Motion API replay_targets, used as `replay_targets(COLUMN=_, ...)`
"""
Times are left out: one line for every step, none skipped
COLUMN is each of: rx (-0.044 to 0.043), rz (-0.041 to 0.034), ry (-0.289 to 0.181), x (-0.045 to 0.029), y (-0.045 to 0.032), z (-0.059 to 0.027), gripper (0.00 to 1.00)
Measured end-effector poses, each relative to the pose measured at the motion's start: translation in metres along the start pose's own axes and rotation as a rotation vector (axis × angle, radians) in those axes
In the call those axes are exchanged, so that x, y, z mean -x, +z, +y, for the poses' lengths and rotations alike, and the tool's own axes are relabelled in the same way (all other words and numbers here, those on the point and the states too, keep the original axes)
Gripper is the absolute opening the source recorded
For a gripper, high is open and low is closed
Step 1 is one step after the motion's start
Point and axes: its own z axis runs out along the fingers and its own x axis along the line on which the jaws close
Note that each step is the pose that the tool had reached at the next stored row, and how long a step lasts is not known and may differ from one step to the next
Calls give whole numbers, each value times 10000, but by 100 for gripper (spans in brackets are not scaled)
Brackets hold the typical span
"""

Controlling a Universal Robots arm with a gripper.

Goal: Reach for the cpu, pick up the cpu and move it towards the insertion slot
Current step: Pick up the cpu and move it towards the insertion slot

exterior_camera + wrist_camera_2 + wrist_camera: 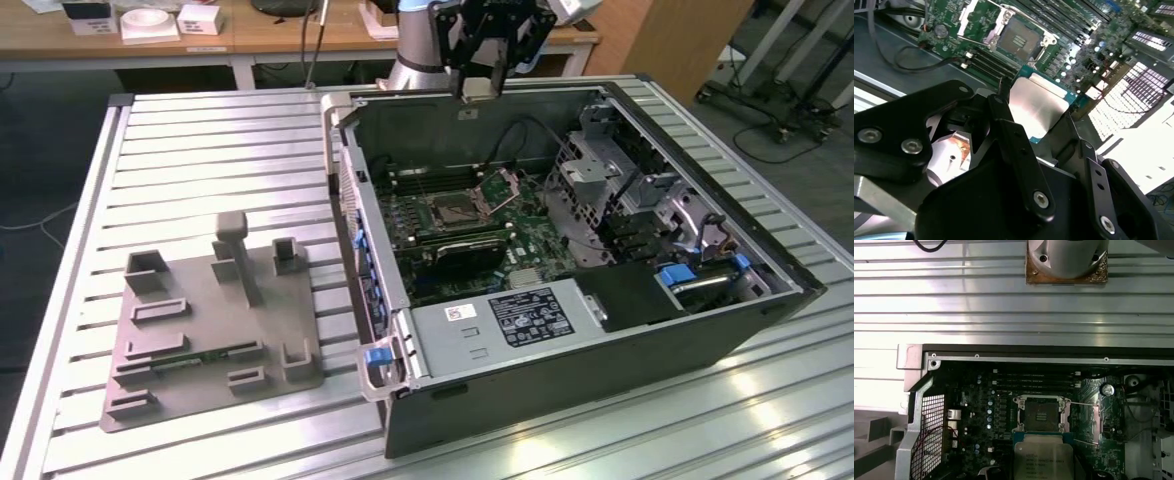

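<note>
CPU (1040,102) sits clamped between the black fingers (1016,145) of the gripper (478,88), its silver-grey lid and pale rim showing past the fingertips in the second wrist view; in the first wrist view the same chip (1043,457) appears with its metal top facing the camera. In the exterior view the gripper hangs above the rear wall of the open computer case (747,330), with the chip a small pale square at its tip, clear of the board. Below and beyond the held chip lies the insertion slot (1016,36), a silver metal-framed socket with a dark centre, its hinged bracket (510,187) swung up and open. Long black memory slots (1066,22) run beside the socket on the green motherboard (461,235). Farther out, beside the case toward the exterior view's left, a grey plastic tray (214,325) rests on the ribbed metal table (200,150).
</note>
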Motion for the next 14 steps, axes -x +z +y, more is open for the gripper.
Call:
replay_targets(rx=0, rz=0, ry=-1, x=17, y=1, z=9, gripper=55)
replay_targets(rx=0, rz=-1, ry=-1, x=34, y=1, z=17, gripper=55)
replay_targets(rx=0, rz=0, ry=-1, x=50, y=2, z=24, gripper=55)
replay_targets(rx=0, rz=0, ry=-1, x=65, y=2, z=31, gripper=55)
replay_targets(rx=0, rz=0, ry=-2, x=76, y=3, z=36, gripper=55)
replay_targets(rx=0, rz=0, ry=0, x=87, y=3, z=42, gripper=55)
replay_targets(rx=0, rz=0, ry=0, x=106, y=4, z=54, gripper=55)
replay_targets(rx=1, rz=-1, ry=1, x=125, y=5, z=68, gripper=55)
replay_targets(rx=0, rz=0, ry=-1, x=142, y=5, z=81, gripper=55)
replay_targets(rx=1, rz=0, ry=0, x=158, y=6, z=93, gripper=55)
replay_targets(rx=1, rz=0, ry=0, x=172, y=7, z=105, gripper=55)
replay_targets(rx=-1, rz=0, ry=0, x=188, y=8, z=117, gripper=55)
replay_targets(rx=0, rz=0, ry=0, x=201, y=9, z=128, gripper=55)
replay_targets(rx=0, rz=0, ry=-1, x=213, y=10, z=140, gripper=55)
